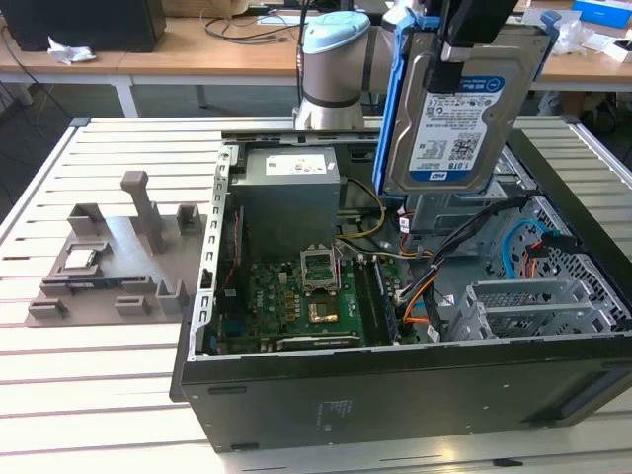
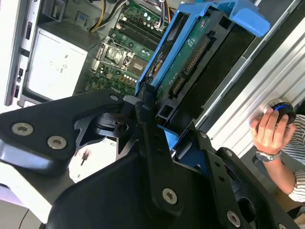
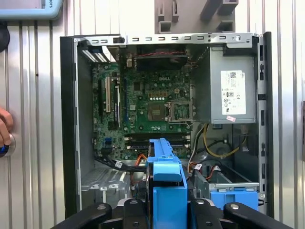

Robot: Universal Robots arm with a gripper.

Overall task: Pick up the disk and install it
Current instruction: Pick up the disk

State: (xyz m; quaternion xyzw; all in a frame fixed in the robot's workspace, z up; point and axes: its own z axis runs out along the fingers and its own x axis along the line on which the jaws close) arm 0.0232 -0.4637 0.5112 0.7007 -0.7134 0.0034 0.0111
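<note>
The disk (image 1: 462, 111), a silver hard drive with a white and blue label in a blue plastic frame, hangs upright above the far right part of the open computer case (image 1: 395, 395). My gripper (image 1: 464, 44) is shut on its top edge. In the second wrist view the black fingers (image 2: 148, 125) clamp the blue frame, and the disk's green circuit side (image 2: 190, 52) faces the camera. In the first wrist view the disk (image 3: 167, 191) is seen end on, over the drive bay area of the case.
Inside the case lie a green motherboard (image 1: 296, 296), a grey power supply (image 1: 291, 193), loose cables and metal drive cages (image 1: 533, 301). A blue bracket (image 3: 233, 196) sits in a bay. A grey fixture (image 1: 118, 257) stands on the exterior view's left. A person's hand (image 2: 271, 129) rests beside the case.
</note>
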